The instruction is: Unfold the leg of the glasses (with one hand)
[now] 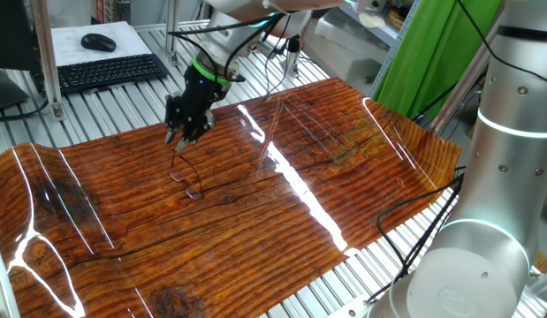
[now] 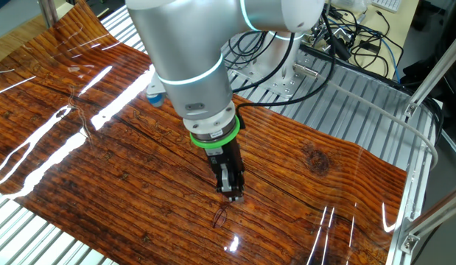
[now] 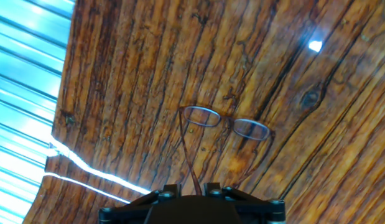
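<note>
The glasses point(image 3: 226, 124) lie on the wood-grain mat, with two clear rounded lenses in a thin dark frame. They also show faintly in one fixed view point(image 1: 189, 181) and in the other fixed view point(image 2: 222, 216). The leg point(image 3: 187, 149) runs from the left hinge straight down towards my gripper point(image 3: 192, 186) and lies on the mat below it. My gripper point(image 1: 186, 134) hangs a little above the mat, just beside the glasses. In the other fixed view its fingers point(image 2: 233, 193) stand close together above the mat. The second leg runs from the right hinge down towards my gripper and is hard to make out.
The glossy wood-grain mat point(image 1: 344, 177) covers a slatted metal table and shows bright glare streaks. A keyboard point(image 1: 105, 71) and a mouse point(image 1: 98, 41) lie at the back left. A second silver arm point(image 1: 494, 177) stands at the right. Cables point(image 2: 345, 37) lie behind the mat.
</note>
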Controlling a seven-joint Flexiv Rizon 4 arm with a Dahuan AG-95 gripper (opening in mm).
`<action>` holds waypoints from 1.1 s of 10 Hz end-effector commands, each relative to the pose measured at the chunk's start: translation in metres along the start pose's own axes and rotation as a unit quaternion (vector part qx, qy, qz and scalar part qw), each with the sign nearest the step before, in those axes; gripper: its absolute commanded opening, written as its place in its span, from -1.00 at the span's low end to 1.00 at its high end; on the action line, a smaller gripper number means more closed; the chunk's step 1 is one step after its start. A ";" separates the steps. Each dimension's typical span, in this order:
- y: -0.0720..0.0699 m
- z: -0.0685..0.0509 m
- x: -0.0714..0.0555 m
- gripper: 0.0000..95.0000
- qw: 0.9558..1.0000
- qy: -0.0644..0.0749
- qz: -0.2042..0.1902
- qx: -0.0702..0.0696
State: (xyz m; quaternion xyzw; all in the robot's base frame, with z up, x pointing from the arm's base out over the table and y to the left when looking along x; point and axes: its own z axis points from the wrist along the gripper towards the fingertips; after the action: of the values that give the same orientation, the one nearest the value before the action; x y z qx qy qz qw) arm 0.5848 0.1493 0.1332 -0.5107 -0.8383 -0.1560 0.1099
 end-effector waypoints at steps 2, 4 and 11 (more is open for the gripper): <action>0.003 -0.010 -0.012 -0.60 0.998 -0.034 -0.052 0.028; 0.002 -0.020 -0.030 -1.00 0.991 -0.054 -0.110 0.051; -0.007 -0.029 -0.099 -1.00 0.905 -0.131 -0.375 0.155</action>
State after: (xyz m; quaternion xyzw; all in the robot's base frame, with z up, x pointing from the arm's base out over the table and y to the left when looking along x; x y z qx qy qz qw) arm 0.6158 0.0774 0.1313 -0.2520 -0.9670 -0.0249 0.0272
